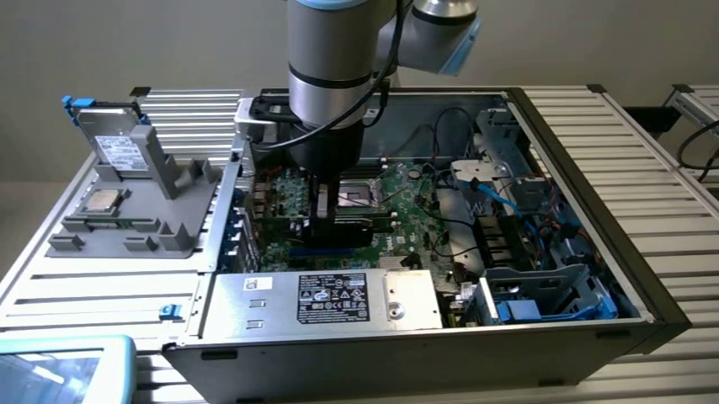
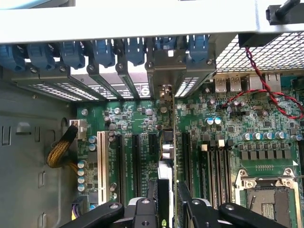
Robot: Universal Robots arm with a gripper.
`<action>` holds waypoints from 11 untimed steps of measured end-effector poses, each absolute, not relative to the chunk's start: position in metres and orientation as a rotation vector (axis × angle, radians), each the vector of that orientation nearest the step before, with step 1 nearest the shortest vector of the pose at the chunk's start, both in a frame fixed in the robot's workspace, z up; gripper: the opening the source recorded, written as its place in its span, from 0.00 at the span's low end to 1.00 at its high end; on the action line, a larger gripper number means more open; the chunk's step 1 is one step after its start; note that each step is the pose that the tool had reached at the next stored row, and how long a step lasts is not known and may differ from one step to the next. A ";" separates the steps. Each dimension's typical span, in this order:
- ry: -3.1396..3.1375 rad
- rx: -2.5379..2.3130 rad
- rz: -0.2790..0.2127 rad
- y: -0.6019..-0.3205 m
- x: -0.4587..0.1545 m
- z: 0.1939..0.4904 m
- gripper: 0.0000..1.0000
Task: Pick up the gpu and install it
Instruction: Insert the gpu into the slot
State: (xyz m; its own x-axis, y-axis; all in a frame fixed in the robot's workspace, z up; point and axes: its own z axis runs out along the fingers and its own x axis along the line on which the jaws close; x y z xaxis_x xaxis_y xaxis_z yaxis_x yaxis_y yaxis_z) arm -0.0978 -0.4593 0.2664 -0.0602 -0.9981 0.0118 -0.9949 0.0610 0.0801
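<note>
The gpu (image 2: 166,149) shows edge-on in the wrist view as a thin card standing upright among the motherboard's black expansion slots. Its silver end bracket (image 2: 164,78) reaches up to the case's rear slot openings. My gripper (image 2: 168,190) is shut on the card, one black finger on each face. In the exterior view my gripper (image 1: 335,206) reaches straight down into the open computer case. The gpu (image 1: 337,231) is the dark block under it, low over the green motherboard (image 1: 410,198).
Blue slot clips (image 2: 102,50) line the case's rear wall. A white slot (image 2: 101,161) and the CPU socket (image 2: 268,199) flank the card. Red-black wires (image 2: 266,88) hang nearby. The silver power supply (image 1: 326,299) sits close, and a grey stand (image 1: 124,210) with parts is beside the case.
</note>
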 end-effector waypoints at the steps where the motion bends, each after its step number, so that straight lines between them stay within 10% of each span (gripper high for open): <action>1: -2.241 2.108 -0.077 -0.459 -0.098 0.266 0.28; 11: -2.245 2.111 -0.080 -0.458 -0.101 0.264 0.28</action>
